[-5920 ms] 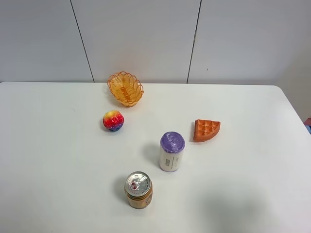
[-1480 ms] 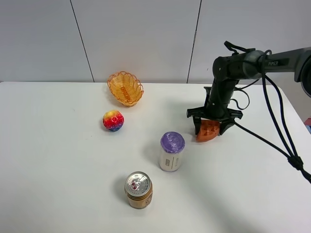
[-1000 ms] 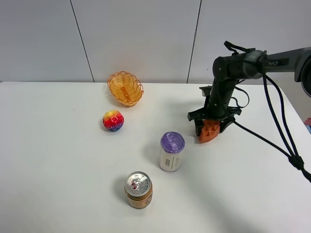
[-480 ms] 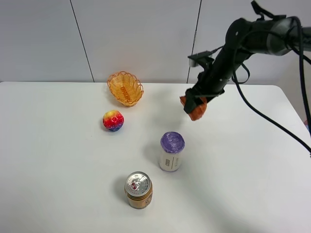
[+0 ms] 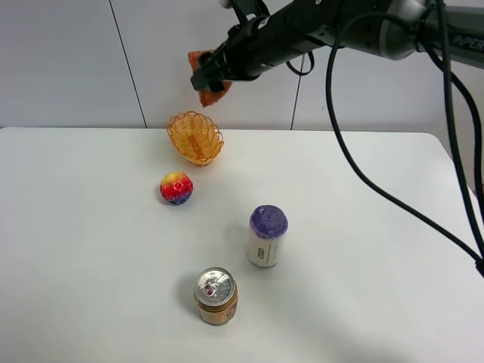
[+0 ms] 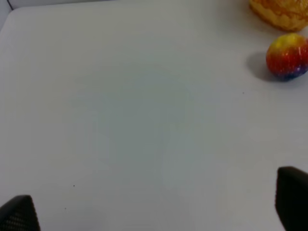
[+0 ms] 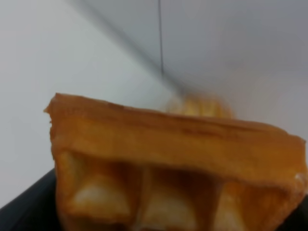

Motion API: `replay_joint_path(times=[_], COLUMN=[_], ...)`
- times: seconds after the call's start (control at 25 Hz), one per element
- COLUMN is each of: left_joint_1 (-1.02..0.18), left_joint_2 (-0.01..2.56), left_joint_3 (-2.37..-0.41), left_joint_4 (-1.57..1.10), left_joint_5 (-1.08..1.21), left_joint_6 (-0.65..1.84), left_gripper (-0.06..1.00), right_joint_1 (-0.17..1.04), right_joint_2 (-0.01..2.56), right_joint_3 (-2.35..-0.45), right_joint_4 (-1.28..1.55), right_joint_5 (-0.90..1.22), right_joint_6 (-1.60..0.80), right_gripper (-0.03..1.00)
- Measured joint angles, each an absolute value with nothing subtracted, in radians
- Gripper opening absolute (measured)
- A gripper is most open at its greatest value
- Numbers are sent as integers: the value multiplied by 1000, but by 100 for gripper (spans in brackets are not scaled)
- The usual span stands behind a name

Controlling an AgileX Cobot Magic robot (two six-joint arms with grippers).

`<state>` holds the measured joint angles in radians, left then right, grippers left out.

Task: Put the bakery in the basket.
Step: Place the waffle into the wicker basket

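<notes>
Wicker basket (image 5: 196, 138): stood upright near the far edge of the white table (image 5: 91, 249), close to the wall (image 5: 68, 60); showed only its own woven bottom inside; caught at the rim of the left wrist view (image 6: 281, 12) and as a yellow blur behind the waffle in the right wrist view (image 7: 202, 107).
Purple-lidded can (image 5: 267, 236): stood upright mid-table with its lid on; contents hidden.
Drink can (image 5: 215, 296): stood upright nearest the camera, top sealed with the pull tab flat; contents hidden.
Toy waffle (image 5: 212, 96): hung in the air against the wall, above the basket and clear of its rim; not in the basket; filled the right wrist view (image 7: 178, 159), grid pockets towards the lens.
Right gripper (image 5: 215, 76): clamped onto the toy waffle from both sides; reached in from the right and across the middle.
Left gripper (image 6: 154, 211): spread wide, dark fingertips (image 6: 291, 202) at the two corners of its view; bare table between them.
Rainbow ball (image 5: 176, 188): rested on the table in front of the basket, apart from it.
Change since half a second before: carried the waffle higher and to the left, from over the table beyond the purple-lidded can to over the basket; lay on the table right of that can at the start; basket, ball and both cans kept their places.
</notes>
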<state>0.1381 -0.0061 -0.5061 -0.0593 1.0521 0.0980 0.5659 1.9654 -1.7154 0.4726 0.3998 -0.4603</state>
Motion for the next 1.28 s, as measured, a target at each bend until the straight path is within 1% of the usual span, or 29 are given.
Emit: replay_joint_path(times=[0.16,0.44,0.64,0.88,1.0,1.28], left_joint_1=[138,138,138,138,138,138], left_joint_2=[-6,-6,-6,-6,-6,-6], left_joint_3=[-506,-506,-506,-506,-506,-506], left_joint_4=[-59,-59,-59,-59,-59,-59], left_joint_5=[1052,1052,1052,1052,1052,1052], left_joint_6=[98,98,98,98,98,98], left_gripper=[100,100,100,100,100,100], right_joint_1=[607,614,616,616,616,616], right_joint_2=[1994,2090,2218,2384,2439,2500], right_joint_3=[-1717,-1738,-1889,-2104,-2136,-2141], right_joint_4=[474,442,412,396,391,370], right_joint_5=[215,80,84,195,221,286], right_joint_6=[-436,-482,-489,-489,-489,-488], right_gripper=[72,72,72,72,72,72])
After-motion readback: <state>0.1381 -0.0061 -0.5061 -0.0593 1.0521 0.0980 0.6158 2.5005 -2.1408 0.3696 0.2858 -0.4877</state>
